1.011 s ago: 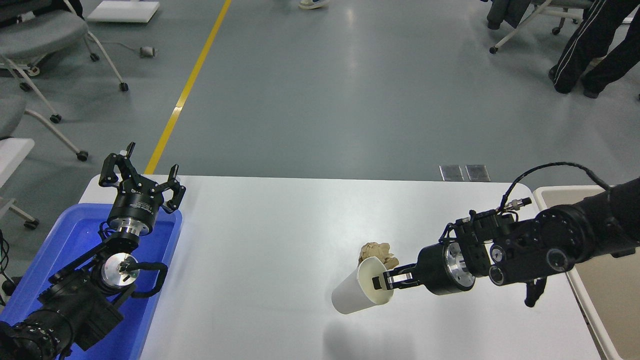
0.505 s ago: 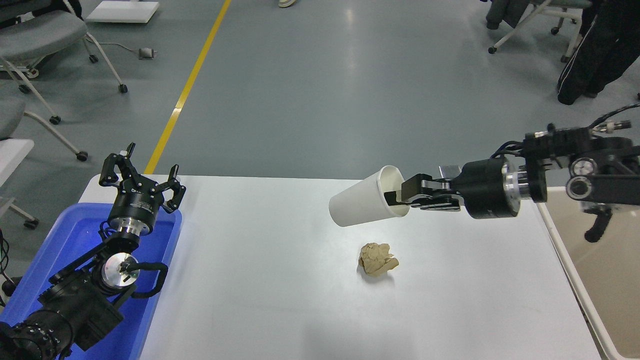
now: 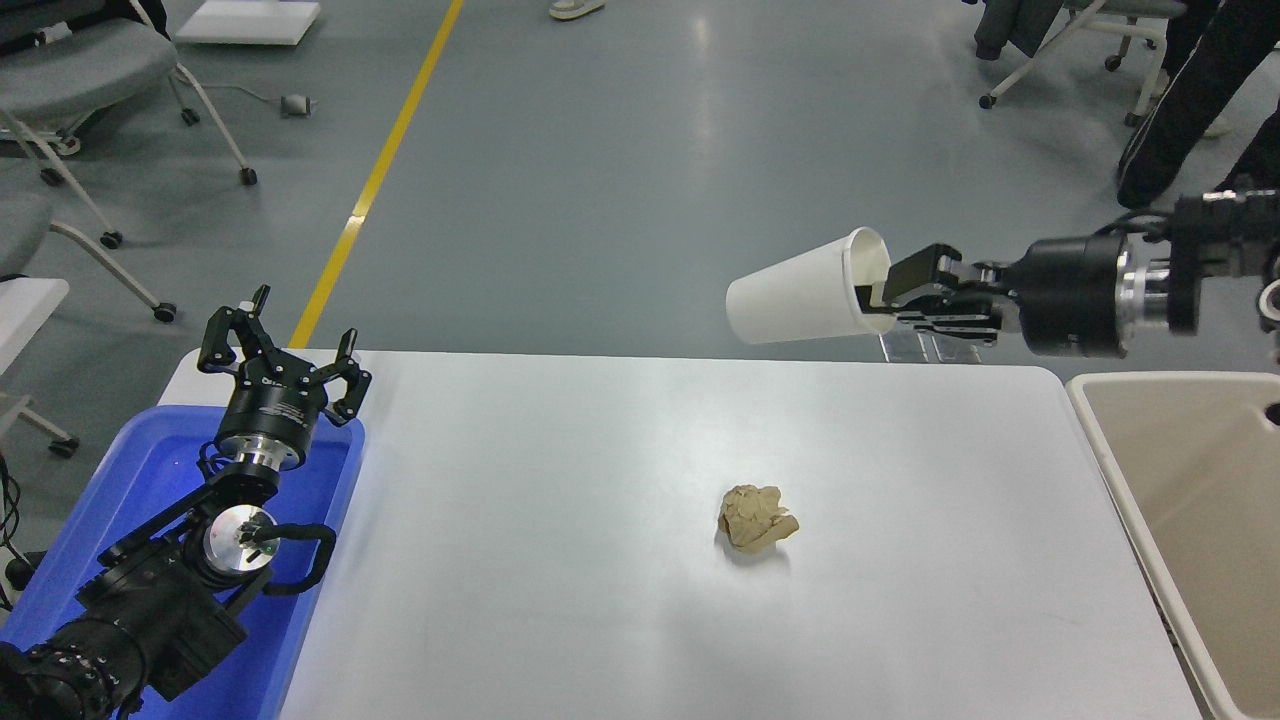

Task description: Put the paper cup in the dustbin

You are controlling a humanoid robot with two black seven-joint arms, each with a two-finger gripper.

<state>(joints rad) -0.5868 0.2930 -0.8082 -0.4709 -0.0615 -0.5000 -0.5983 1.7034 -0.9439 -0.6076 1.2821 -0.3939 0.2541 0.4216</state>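
Head view shows the right tool [image 3: 880,297] pinching the paper cup [image 3: 808,288] by its rim, high at two o'clock. Best plan — swing it over the dustbin [image 3: 1098,440] at four o'clock, then let go. Left tool [image 3: 283,347], fingers spread, sits at eight o'clock.

One cream-white paper cup [image 3: 800,298], one crumpled tan paper ball [image 3: 757,516], one blue plastic tub [image 3: 150,470], one beige rectangular plastic dustbin [image 3: 1120,470] and two black claws are showing, left claw [image 3: 275,350] and right claw [image 3: 885,293].
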